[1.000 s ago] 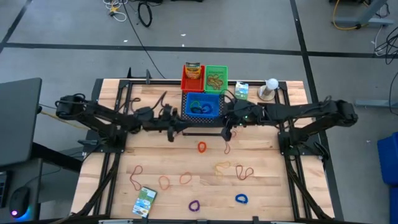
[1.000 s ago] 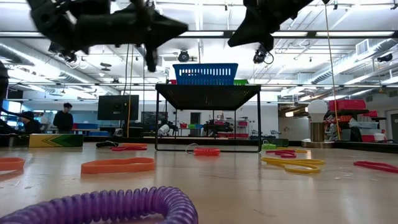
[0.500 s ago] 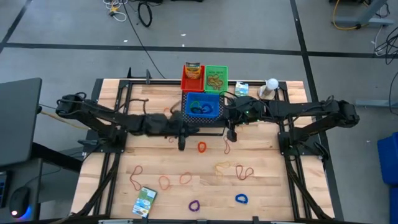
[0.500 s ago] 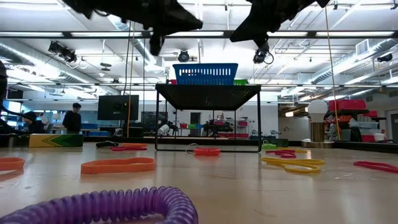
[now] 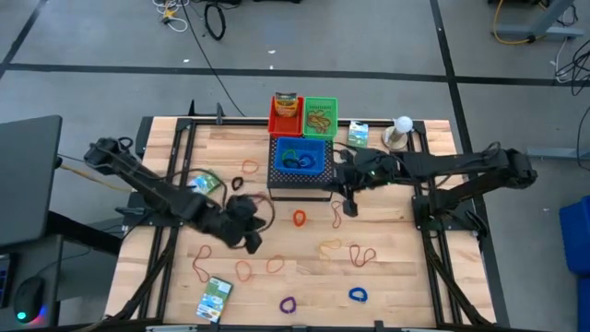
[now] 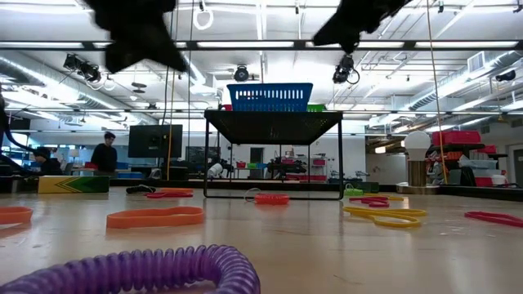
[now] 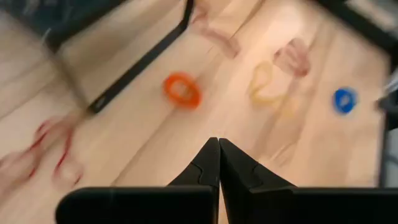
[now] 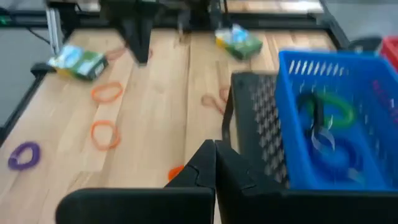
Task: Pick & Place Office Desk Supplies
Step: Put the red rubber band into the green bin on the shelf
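We see L gripper (image 5: 251,242) well above table (image 5: 396,277), fingers pressed together, empty, nr orange bands (image 5: 243,270). R gripper (image 5: 348,207) closed too, empty, beside black perforated box (image 5: 297,183) w/ blue basket (image 5: 301,157). Bands, coloured loops scattered; green-white box (image 5: 214,298) at front edge.

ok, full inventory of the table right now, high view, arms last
blue basket: one, on the big black perforated box, back centre; coloured loops inside
red bin: one, behind the blue basket
green bin: one, beside the red bin, holds rubber bands
white ball on a stand: one, back right
green-white boxes: three, back right, left, front left
orange loop: one, centre
purple loop: one, front
blue loop: one, front
thin rubber bands: several, tan, orange, red, scattered across the front
left gripper: shut, empty, left of centre
right gripper: shut, empty, right of the black box
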Tool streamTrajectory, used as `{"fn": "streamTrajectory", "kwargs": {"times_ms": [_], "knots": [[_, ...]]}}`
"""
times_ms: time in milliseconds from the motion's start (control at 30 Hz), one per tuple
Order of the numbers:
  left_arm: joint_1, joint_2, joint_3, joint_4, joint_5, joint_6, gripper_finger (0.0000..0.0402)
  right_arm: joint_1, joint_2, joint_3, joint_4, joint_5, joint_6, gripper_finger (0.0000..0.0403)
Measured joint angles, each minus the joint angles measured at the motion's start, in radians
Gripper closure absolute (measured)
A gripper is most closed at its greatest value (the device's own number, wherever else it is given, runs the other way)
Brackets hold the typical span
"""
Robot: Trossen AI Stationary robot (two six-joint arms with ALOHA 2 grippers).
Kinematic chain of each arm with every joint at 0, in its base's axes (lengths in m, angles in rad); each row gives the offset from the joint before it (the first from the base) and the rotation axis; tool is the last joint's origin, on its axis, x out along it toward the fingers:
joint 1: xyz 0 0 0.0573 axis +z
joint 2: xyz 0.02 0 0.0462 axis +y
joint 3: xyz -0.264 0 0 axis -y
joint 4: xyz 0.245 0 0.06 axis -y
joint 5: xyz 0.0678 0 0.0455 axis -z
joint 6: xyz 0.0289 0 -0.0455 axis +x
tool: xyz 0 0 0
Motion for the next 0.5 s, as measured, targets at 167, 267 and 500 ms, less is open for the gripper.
{"fn": "streamTrajectory", "kwargs": {"times_ms": [167, 267, 500], "knots": [[-0.114, 0.0, -0.002, -0.125, -0.046, -0.09, 0.0398, 0.121, -0.019, 0.0, -0.026, 0.209, 0.096, 0.0403], [-0.18, -0.005, -0.051, -0.06, -0.045, -0.096, 0.0399, 0.215, -0.008, 0.0, -0.063, 0.343, 0.194, 0.0403], [-0.299, -0.006, -0.191, 0.159, -0.047, -0.094, 0.0399, 0.419, 0.035, 0.0, -0.192, 0.495, 0.552, 0.0403]]}}
